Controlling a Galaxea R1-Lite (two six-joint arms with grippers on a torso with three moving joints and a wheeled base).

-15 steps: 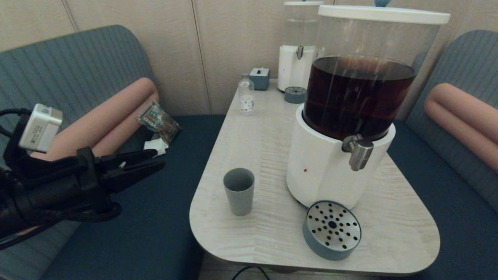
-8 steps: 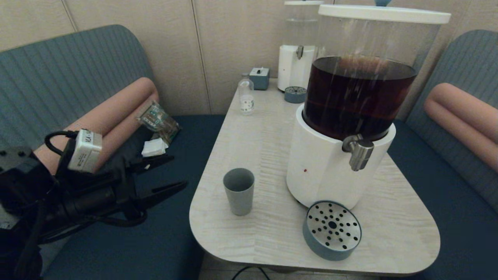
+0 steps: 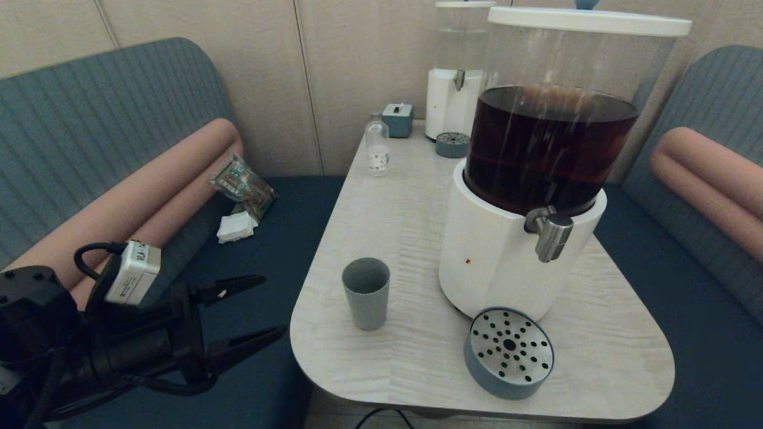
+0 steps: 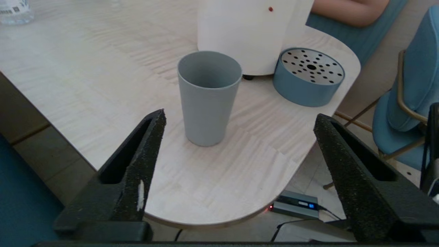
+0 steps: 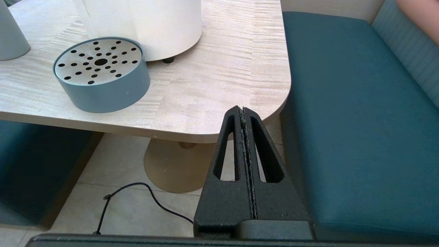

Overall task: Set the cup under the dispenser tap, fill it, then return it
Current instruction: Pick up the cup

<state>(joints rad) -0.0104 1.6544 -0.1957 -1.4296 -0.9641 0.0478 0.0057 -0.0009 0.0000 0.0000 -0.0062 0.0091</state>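
The grey-blue cup [image 3: 366, 293] stands upright and empty on the pale table [image 3: 405, 196], left of the big white-based dispenser [image 3: 524, 179] holding dark brown liquid. Its brushed-steel tap [image 3: 549, 233] points down over the round blue drip tray [image 3: 508, 351]. My left gripper [image 3: 271, 305] hovers open just off the table's left edge, level with the cup and a short way from it. In the left wrist view the cup [image 4: 208, 97] stands ahead of the left gripper [image 4: 240, 116], between the lines of its fingers. My right gripper [image 5: 242, 110] is shut, parked below the table's near right corner.
A small clear labelled bottle [image 3: 377, 146], a small blue box [image 3: 397, 120] and a second clear-liquid dispenser [image 3: 456, 77] with its own drip tray [image 3: 452, 145] stand at the table's far end. Blue bench seats flank the table; a snack packet [image 3: 242, 185] lies on the left seat.
My left gripper has dropped lower and swung toward the table edge while its fingers spread from partly open to wide open. The cup has not moved.
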